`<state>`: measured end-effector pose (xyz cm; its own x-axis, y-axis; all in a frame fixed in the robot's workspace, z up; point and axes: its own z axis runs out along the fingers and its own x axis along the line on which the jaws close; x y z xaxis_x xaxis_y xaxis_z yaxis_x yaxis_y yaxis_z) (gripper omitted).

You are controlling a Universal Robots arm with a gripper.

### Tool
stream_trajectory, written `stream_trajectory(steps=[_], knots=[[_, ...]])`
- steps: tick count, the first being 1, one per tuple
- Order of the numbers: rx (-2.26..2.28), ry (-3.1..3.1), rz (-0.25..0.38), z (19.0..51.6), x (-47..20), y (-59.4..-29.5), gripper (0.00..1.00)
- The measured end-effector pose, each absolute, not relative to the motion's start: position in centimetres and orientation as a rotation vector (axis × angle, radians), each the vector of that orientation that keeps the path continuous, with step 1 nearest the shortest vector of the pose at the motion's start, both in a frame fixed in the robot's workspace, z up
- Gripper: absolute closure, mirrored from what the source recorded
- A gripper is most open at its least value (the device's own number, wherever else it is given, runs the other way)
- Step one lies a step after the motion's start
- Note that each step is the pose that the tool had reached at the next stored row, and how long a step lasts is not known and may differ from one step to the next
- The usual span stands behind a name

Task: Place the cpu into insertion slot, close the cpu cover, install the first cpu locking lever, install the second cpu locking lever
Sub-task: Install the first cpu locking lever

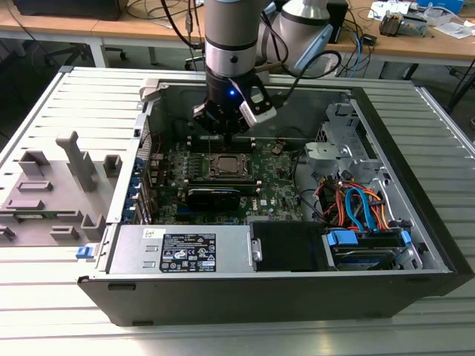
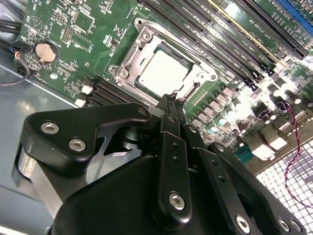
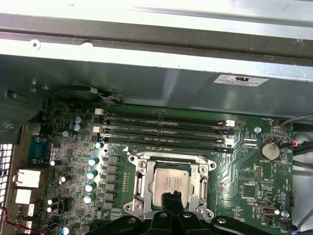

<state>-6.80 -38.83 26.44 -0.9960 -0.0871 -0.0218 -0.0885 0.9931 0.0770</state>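
The black gripper (image 2: pixel 169 98) looms in the foreground of both wrist views. Its two slim fingers are drawn together with nothing visible between them, and their tips are poised at the near edge of the socket on the green motherboard (image 2: pixel 63 58). Just beyond the fingertips, the cpu (image 2: pixel 164 73) already sits in its slot, pale metal top facing up. The silvery cpu cover (image 2: pixel 133 55) appears to lie flat around it, framing the chip through its window. The memory slots (image 3: pixel 161 129) run in a row on the far side of the socket from the gripper. In the exterior view the arm hangs inside the open computer case (image 1: pixel 297 297), directly over the socket. Placement looks done and the cover looks closed, so the work in hand is judged to be the locking levers; whether either is latched cannot be made out. That stage calls for fine tip alignment on a thin wire and a firm, controlled press, without scraping the board beside it.
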Motion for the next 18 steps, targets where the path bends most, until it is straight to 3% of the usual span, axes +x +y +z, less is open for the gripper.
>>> stream_trajectory(steps=[18], knots=[[-0.138, 3.118, 0.122, 26.44, -7.63, -38.83, 0.89]])
